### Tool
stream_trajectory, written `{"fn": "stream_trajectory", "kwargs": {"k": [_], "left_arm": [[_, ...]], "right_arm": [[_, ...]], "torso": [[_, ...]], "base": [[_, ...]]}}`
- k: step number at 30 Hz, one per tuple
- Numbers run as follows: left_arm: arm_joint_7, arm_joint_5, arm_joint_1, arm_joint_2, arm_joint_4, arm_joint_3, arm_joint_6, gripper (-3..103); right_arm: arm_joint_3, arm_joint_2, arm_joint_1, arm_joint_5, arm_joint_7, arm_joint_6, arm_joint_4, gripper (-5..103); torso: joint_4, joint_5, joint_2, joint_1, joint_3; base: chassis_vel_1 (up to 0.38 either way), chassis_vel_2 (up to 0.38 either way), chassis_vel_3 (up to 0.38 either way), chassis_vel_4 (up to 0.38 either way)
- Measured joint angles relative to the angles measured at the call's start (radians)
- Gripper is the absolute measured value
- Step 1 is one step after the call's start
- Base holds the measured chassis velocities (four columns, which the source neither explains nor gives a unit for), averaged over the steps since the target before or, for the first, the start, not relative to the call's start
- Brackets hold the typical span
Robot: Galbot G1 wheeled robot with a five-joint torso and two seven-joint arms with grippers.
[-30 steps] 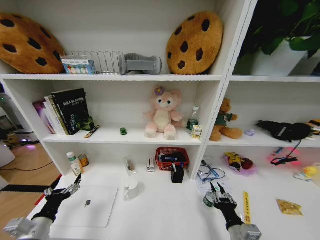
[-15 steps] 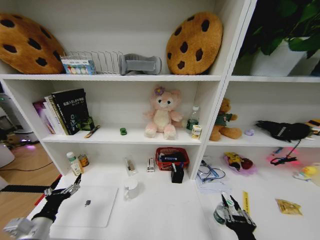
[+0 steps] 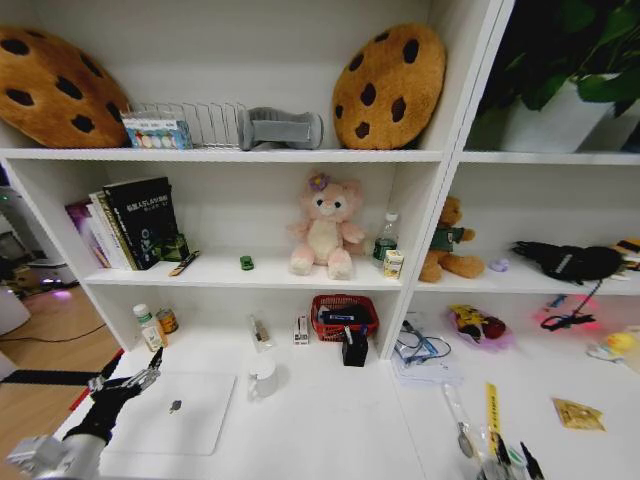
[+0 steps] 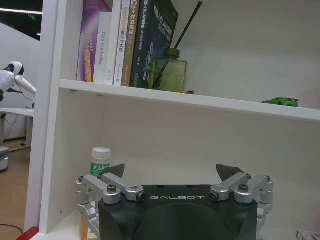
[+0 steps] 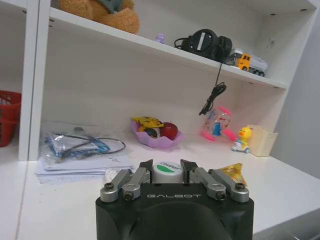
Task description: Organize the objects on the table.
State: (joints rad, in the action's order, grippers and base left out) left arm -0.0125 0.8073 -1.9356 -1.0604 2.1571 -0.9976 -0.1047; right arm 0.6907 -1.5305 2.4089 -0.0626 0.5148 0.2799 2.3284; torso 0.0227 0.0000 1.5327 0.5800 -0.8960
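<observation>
Down at the near edge of the white counter, the right claw shows just its dark fingertips in the head view; in the right wrist view its fingers are closed on a white-and-green cap. On the robot's left, the left claw hangs over the counter's near corner with its jaws spread wide and nothing between them, as the left wrist view shows. Just beside it lies the slim silver laptop, lid shut and flat on the counter. A white mug stands just beyond the laptop's far corner. On the right side of the counter a yellow strip lies near the right claw, and a stack of papers with cables sits farther back. Against the shelf's foot stand a red basket and a white-capped bottle. Higher, on the middle shelf, the green toy car rests between a row of books and a pink plush toy.
</observation>
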Motion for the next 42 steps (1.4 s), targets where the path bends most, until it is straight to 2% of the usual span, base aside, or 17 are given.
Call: {"fn": "stream_trajectory", "kwargs": {"k": [7, 13, 21, 25, 29, 35, 42], "left_arm": [[0.0, 0.0, 0.0, 0.0, 0.0, 0.0, 0.0, 100], [0.0, 0.0, 0.0, 0.0, 0.0, 0.0, 0.0, 100], [0.0, 0.0, 0.0, 0.0, 0.0, 0.0, 0.0, 100], [0.0, 0.0, 0.0, 0.0, 0.0, 0.0, 0.0, 100], [0.0, 0.0, 0.0, 0.0, 0.0, 0.0, 0.0, 100], [0.0, 0.0, 0.0, 0.0, 0.0, 0.0, 0.0, 100], [0.0, 0.0, 0.0, 0.0, 0.0, 0.0, 0.0, 100]], "right_arm": [[0.001, 0.017, 0.032, 0.013, 0.042, 0.022, -0.026, 29], [-0.025, 0.027, -0.008, 0.099, 0.07, 0.102, -0.196, 29], [-0.033, 0.035, -0.084, 0.083, 0.086, 0.135, -0.389, 29], [-0.036, 0.036, -0.095, 0.086, 0.087, 0.148, -0.421, 29], [-0.042, 0.04, -0.127, 0.101, 0.089, 0.183, -0.512, 29], [-0.047, 0.052, -0.185, 0.102, 0.077, 0.209, -0.628, 29], [-0.051, 0.095, -0.352, 0.059, 0.003, 0.228, -0.836, 29]], "torso": [[-0.0001, -0.0001, 0.0, 0.0, 0.0], [0.0, 0.0001, 0.0, 0.0, 0.0], [0.0, 0.0001, 0.0, 0.0, 0.0], [-0.0001, -0.0001, 0.0, 0.0, 0.0], [0.0, 0.0, 0.0, 0.0, 0.0], [0.0, -0.0002, 0.0, 0.0, 0.0], [0.0, 0.0, 0.0, 0.0, 0.0]], "base": [[0.0, 0.0, 0.0, 0.0], [0.0, 0.0, 0.0, 0.0], [0.0, 0.0, 0.0, 0.0], [0.0, 0.0, 0.0, 0.0], [0.0, 0.0, 0.0, 0.0], [0.0, 0.0, 0.0, 0.0], [0.0, 0.0, 0.0, 0.0]]}}
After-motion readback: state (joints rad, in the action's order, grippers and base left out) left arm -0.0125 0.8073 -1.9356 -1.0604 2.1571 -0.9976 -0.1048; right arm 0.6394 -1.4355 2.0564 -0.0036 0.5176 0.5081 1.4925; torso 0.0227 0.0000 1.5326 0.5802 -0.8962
